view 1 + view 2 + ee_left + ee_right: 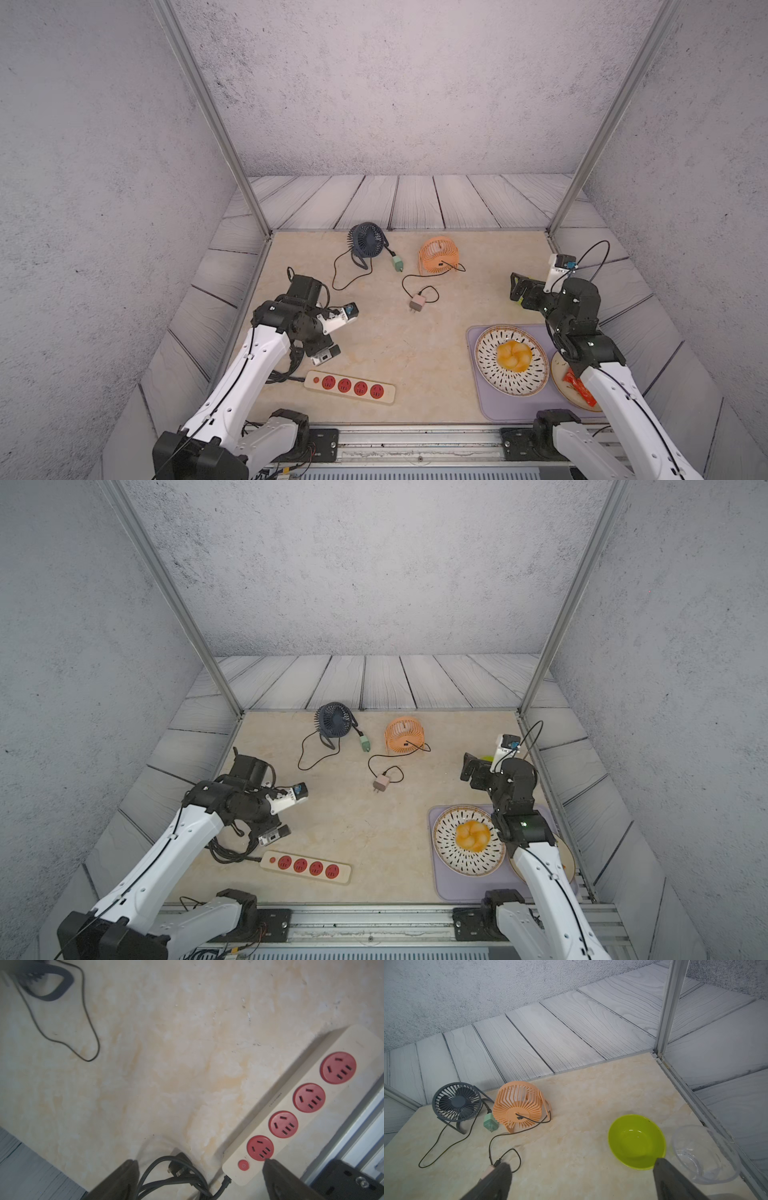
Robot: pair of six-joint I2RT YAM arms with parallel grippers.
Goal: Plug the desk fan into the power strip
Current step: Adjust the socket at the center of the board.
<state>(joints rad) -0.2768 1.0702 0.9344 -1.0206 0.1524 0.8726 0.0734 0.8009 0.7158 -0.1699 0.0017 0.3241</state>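
left fingers (280, 1180) wide, empty, by button end of power strip (291, 1113); right fingers (496, 1180) wide, empty | power strip: flat on table (374, 340), stiff, may slide | blue fan (366, 237), orange fan (438, 255): beyond strip, light | green plug (398, 263), pink plug (417, 303): small, hard; pinch sides

Smooth matt plastic power strip (301, 1109)

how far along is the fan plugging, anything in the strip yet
Done: nothing; all four sockets on the power strip are empty. In hand: nothing; the left gripper hovers open by the strip's button end, the right gripper is open too. Left: grasp the green plug by the navy fan or the pink plug near the orange fan, both on the table, and insert it.
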